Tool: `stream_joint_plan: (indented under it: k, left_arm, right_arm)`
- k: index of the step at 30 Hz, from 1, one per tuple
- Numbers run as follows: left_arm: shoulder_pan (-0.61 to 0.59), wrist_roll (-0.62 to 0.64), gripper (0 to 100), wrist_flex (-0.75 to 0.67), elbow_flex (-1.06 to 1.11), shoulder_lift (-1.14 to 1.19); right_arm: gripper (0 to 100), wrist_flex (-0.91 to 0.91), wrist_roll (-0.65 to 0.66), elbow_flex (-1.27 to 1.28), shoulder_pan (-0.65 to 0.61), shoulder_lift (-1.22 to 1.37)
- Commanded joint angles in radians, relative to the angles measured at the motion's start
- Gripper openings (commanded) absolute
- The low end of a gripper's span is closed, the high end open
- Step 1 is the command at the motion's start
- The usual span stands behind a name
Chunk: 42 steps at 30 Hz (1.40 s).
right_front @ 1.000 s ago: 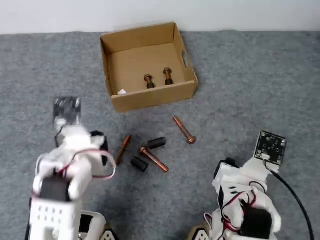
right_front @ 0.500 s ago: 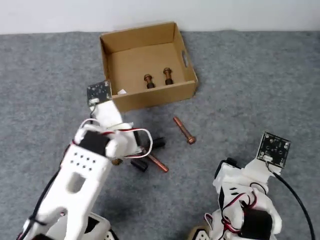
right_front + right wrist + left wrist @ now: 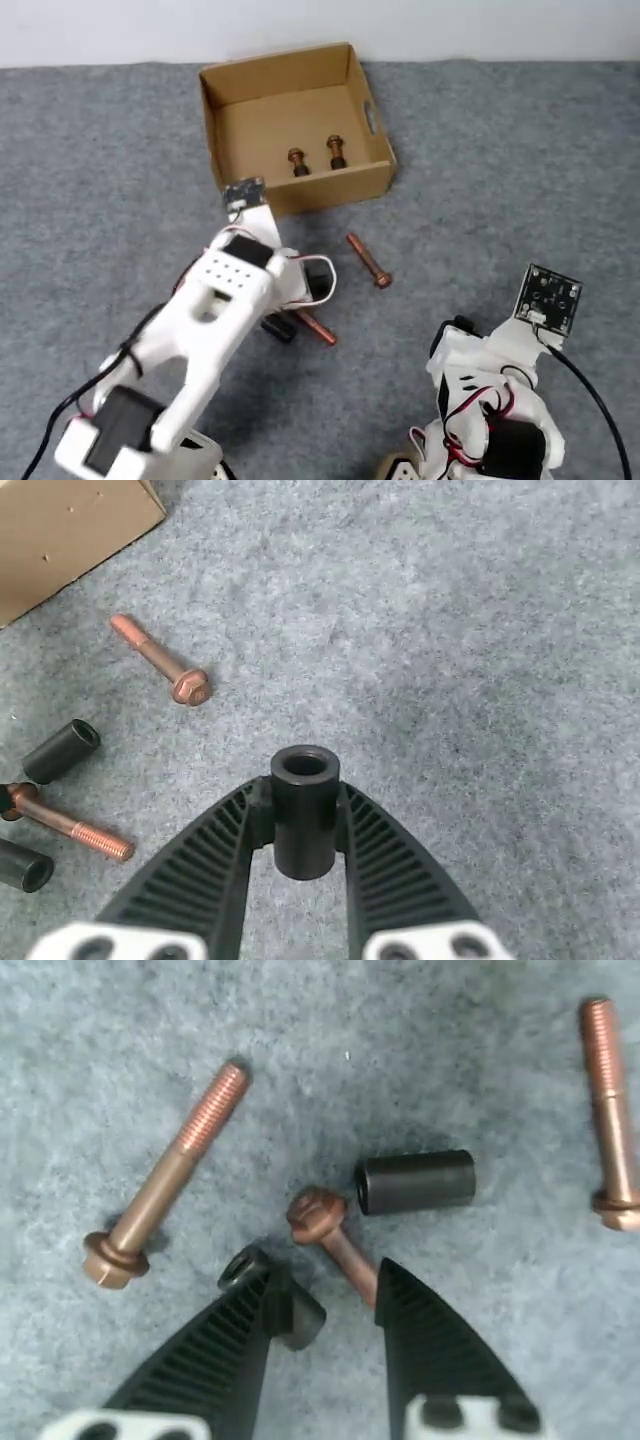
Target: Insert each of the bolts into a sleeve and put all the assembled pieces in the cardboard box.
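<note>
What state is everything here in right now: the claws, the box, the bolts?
Box, open-topped, two assembled pieces inside.
Three bolts, loose on the carpet, unsleeved.
Two other sleeves, lying empty.
Left gripper, open above the middle bolt.
Right gripper, shut on a sleeve.

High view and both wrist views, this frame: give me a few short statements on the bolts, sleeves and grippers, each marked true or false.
1. The right gripper is shut on a black sleeve. True.
2. The cardboard box has nothing in it. False: two assembled pieces are inside.
3. The left gripper is open, its jaws on either side of a bolt. True.
4. Every bolt outside the box already sits in a sleeve. False: that bolt and two more bolts lie bare on the grey mat.
</note>
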Motion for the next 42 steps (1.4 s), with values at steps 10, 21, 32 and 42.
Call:
stream_joint_plan:
  k: [10, 21, 32, 42]
  left_arm:
    - [0.008, 0.011, 15, -0.025, -0.105, 0.183]
    - [0.040, 0.011, 15, -0.020, -0.170, 0.344]
    - [0.164, 0.011, 15, 0.034, -0.189, 0.353]
    - [0.169, 0.011, 15, 0.129, -0.189, 0.353]
  right_arm:
    - [0.8, -0.024, -0.011, -0.002, 0.008, -0.004]
    - [0.8, -0.024, -0.012, -0.002, 0.008, -0.004]
    - [0.8, -0.033, -0.012, 0.005, 0.010, -0.004]
    - [0.8, -0.033, -0.012, 0.005, 0.010, -0.004]
